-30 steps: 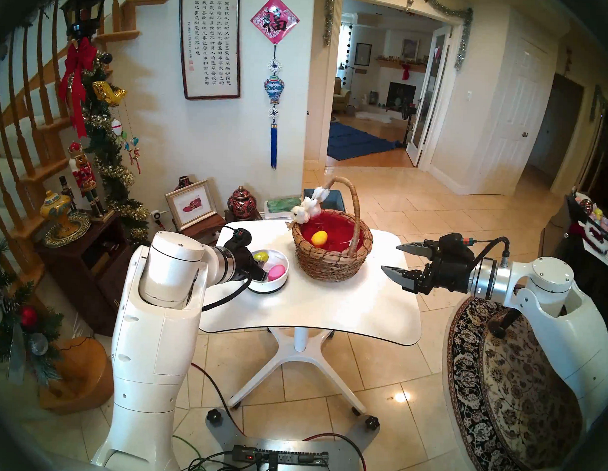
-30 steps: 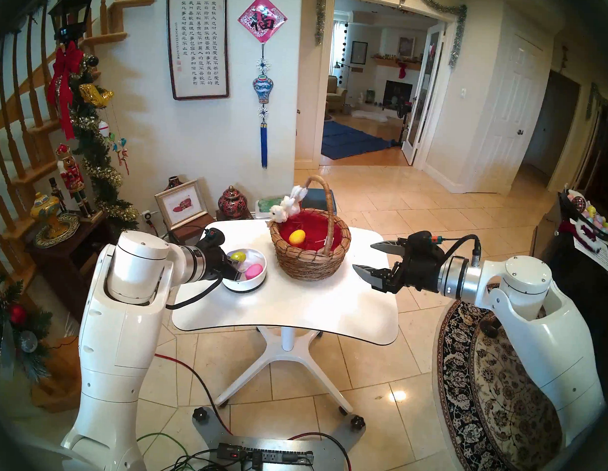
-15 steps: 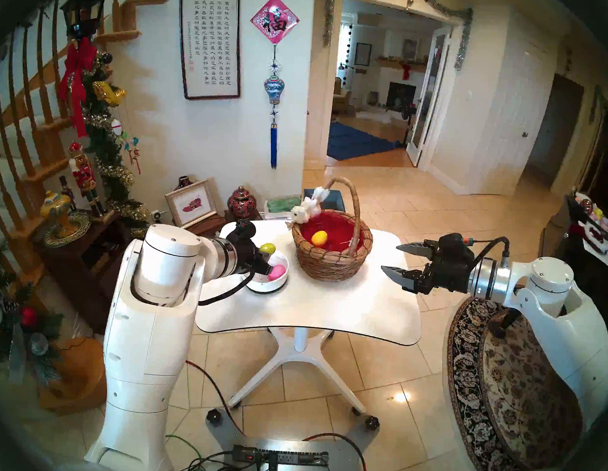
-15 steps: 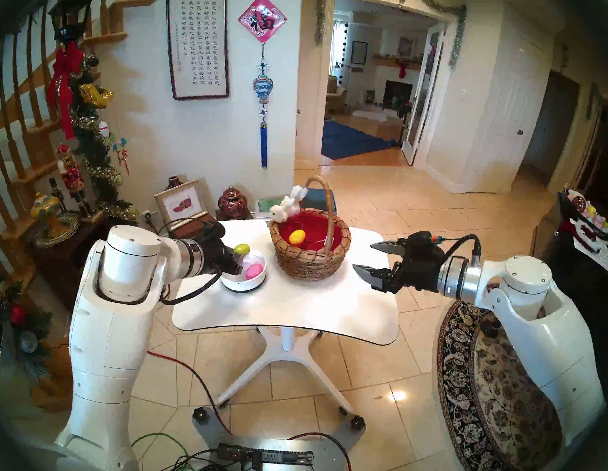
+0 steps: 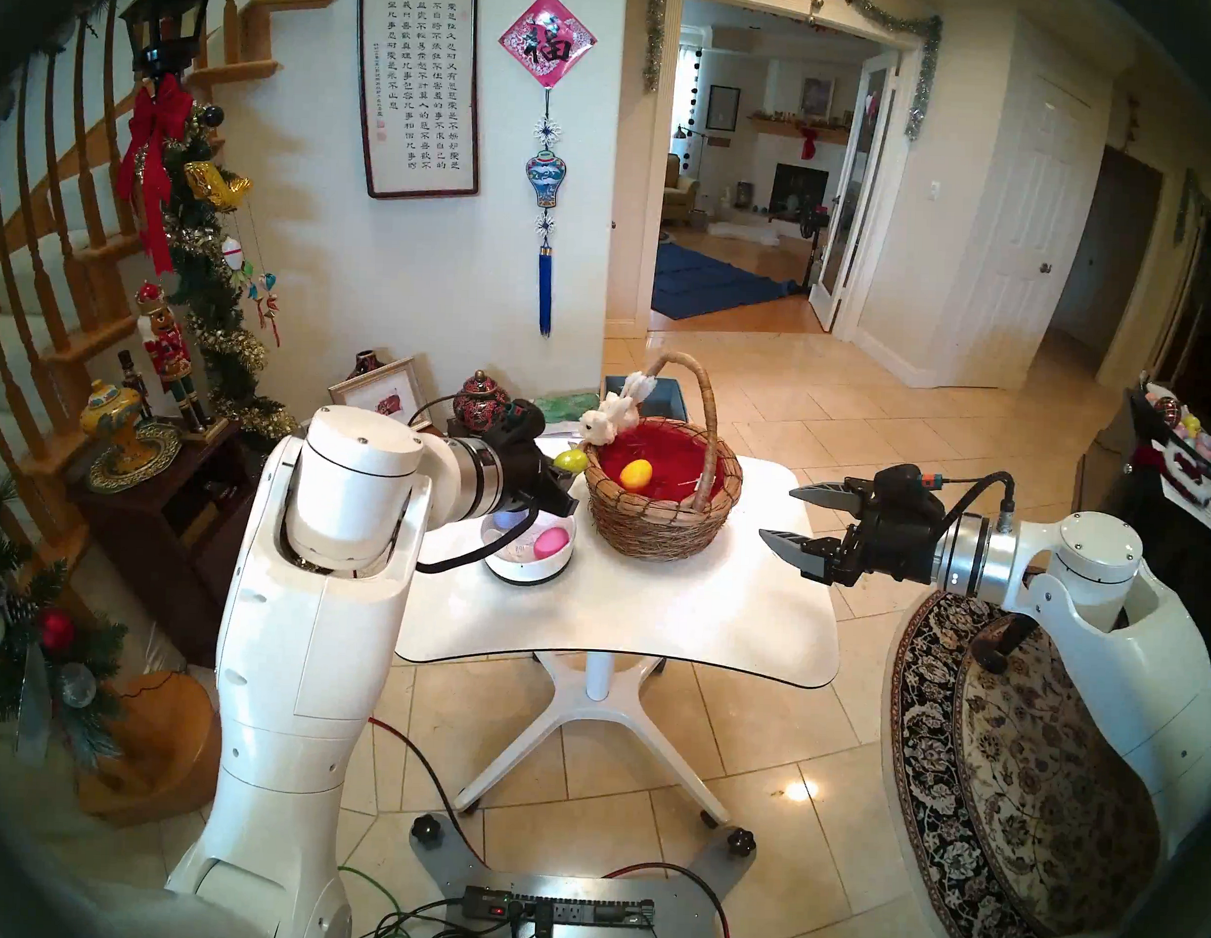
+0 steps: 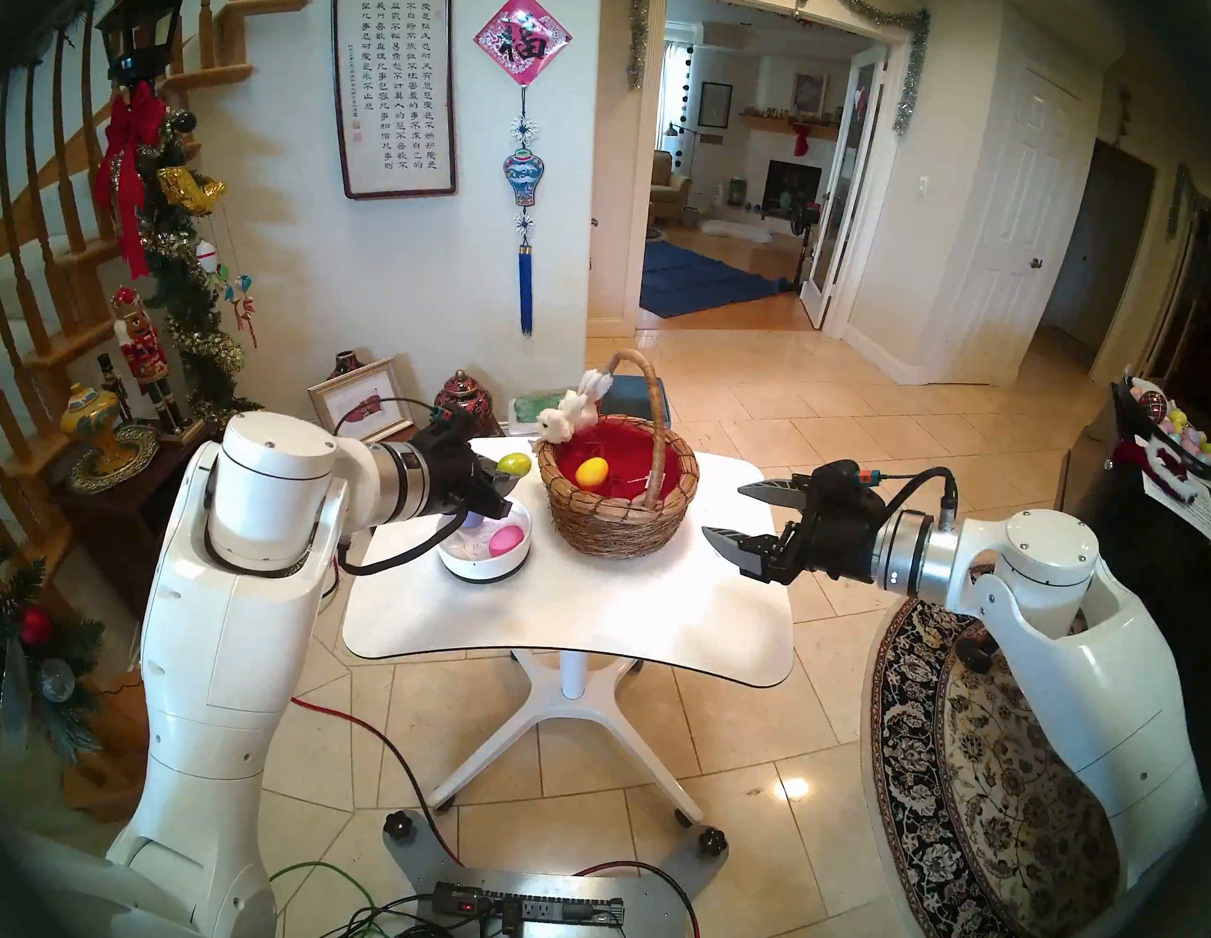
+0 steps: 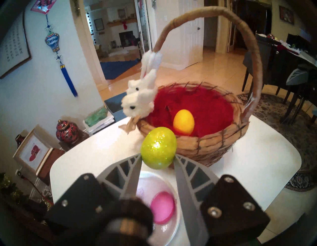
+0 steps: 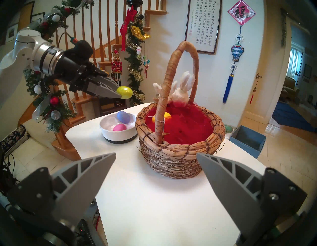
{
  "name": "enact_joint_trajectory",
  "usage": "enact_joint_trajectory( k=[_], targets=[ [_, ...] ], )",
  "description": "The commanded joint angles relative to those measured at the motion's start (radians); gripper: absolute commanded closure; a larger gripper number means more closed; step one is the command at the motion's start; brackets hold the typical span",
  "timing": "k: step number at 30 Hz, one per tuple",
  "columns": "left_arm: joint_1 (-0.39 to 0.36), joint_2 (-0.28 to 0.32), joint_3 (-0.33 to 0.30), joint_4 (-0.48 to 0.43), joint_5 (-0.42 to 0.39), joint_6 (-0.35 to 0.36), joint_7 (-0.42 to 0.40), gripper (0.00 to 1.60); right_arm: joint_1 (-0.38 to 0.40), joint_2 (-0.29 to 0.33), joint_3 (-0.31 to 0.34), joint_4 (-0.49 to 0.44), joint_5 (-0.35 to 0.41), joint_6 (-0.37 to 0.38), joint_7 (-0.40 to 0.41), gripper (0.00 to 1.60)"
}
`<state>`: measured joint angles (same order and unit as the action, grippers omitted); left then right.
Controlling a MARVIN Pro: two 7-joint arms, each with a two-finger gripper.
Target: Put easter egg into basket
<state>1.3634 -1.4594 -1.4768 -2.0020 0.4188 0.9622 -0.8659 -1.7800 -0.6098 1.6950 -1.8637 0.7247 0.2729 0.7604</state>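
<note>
My left gripper [image 5: 567, 472] is shut on a glittery yellow-green egg [image 5: 570, 461] [image 7: 158, 148] [image 8: 124, 92] and holds it in the air, just left of the basket's rim and above the white bowl [image 5: 559, 565]. The tan wicker basket [image 5: 659, 528] [image 8: 180, 154] stands on the white table [image 5: 652, 617], with red lining, a white plush bunny [image 5: 608, 417] on its rim and an orange egg [image 5: 637, 474] inside. The bowl holds a pink egg [image 5: 551, 542] and a purple egg [image 8: 123, 116]. My right gripper [image 5: 786, 526] is open and empty, right of the basket.
The basket's tall arched handle [image 5: 704, 420] rises over its right side. A dark side cabinet [image 5: 176, 511] with ornaments stands left of the table, and a blue bin [image 8: 248, 139] behind it. A patterned rug [image 5: 990, 746] lies to the right.
My left gripper lifted the yellow-green egg out of the white bowl and carried it up and right, to beside the basket's rim. The right arm has not moved.
</note>
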Motion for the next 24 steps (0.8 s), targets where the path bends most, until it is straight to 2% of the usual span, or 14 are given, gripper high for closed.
enact_joint_trajectory(
  k=[1,9,24],
  targets=[
    [-0.092,-0.018,0.043,0.041,-0.009,-0.002,-0.093,0.94,0.001,0.004,0.006,-0.001,-0.001,-0.002,0.001,0.00],
    [-0.165,-0.044,0.099,0.135,-0.005,-0.002,-0.080,0.95,0.001,0.004,0.005,-0.001,0.000,-0.002,0.001,0.00],
    [-0.275,-0.083,0.166,0.293,0.003,-0.002,-0.079,0.94,0.000,0.005,0.005,-0.002,0.000,-0.003,0.000,0.00]
  ],
)
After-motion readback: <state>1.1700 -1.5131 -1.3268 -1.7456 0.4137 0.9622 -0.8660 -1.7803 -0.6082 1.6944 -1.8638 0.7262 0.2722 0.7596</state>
